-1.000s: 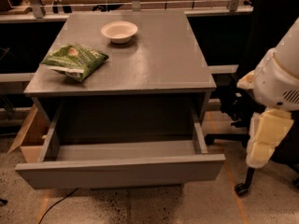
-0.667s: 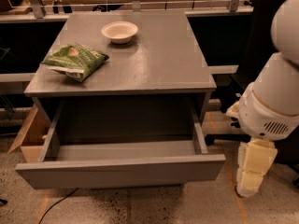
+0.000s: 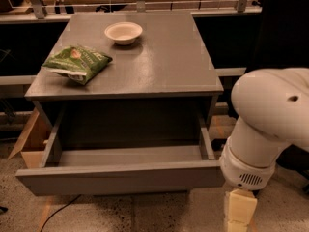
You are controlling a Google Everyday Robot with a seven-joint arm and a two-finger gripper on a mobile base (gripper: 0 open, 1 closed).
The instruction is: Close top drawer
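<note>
So the top drawer (image 3: 120,178) is hanging wide open, with its flat front panel sitting well forward of the grey cabinet (image 3: 159,66) and its grey bottom and low side walls in plain view under the cabinet top. On top of the cabinet there's a small white bowl (image 3: 123,33) near the back edge, about the middle. A green snack bag (image 3: 77,63) lies toward the left edge, well apart from the bowl. The robot's big white arm (image 3: 265,124) is off the cabinet's front right corner, and its round wrist part overlaps the right end of the drawer front from this angle. Whether it's actually touching, I can't tell. The gripper (image 3: 240,211) is the cream-coloured bit hanging below that wrist, lower than the drawer front and down by the speckled floor. It's mostly cut off, so I honestly can't tell if it's open or closed. A cardboard box (image 3: 31,144) sits on the floor against the cabinet's left side.
</note>
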